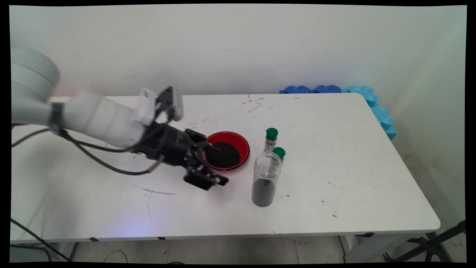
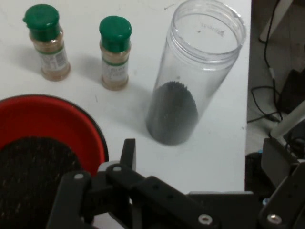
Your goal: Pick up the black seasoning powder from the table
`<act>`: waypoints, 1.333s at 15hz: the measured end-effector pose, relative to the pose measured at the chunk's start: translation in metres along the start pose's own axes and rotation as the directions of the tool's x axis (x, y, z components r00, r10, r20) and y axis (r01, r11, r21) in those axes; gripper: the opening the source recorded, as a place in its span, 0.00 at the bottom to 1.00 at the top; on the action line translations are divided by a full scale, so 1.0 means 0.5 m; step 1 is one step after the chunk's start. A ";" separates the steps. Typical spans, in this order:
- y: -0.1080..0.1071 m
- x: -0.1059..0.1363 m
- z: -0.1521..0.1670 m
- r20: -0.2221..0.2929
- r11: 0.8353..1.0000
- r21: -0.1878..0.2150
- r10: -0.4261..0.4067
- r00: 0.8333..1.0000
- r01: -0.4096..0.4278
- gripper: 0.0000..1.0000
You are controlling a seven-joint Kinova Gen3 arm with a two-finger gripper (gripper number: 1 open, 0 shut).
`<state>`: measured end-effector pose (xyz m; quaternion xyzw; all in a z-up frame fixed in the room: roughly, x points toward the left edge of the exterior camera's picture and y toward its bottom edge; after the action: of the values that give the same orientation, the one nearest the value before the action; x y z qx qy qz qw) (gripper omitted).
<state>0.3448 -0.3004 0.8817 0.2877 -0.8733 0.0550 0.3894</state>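
While the pincer (image 1: 219, 163) hangs well above the table (image 1: 353, 167) with its 2 fingers spread and nothing between them, 1 finger reaches over the near rim of the red bowl (image 1: 243, 143) of dark grains; whether it touches cannot be told. Just ahead stands an open clear jar (image 1: 266, 178), dark grains at its bottom, with 2 green-capped spice bottles (image 1: 271, 138) close behind it. Blue foam (image 1: 372, 100) lies well beyond.
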 end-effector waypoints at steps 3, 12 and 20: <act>-0.004 0.001 0.061 -0.015 1.000 -0.002 0.004 1.000 -0.004 1.00; -0.015 0.013 0.173 -0.042 0.999 -0.036 0.000 0.999 -0.001 1.00; -0.018 0.021 0.218 -0.059 0.998 -0.062 0.015 0.998 -0.019 1.00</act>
<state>0.2733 -0.3474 0.8129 0.2663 -0.8652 0.0396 0.4231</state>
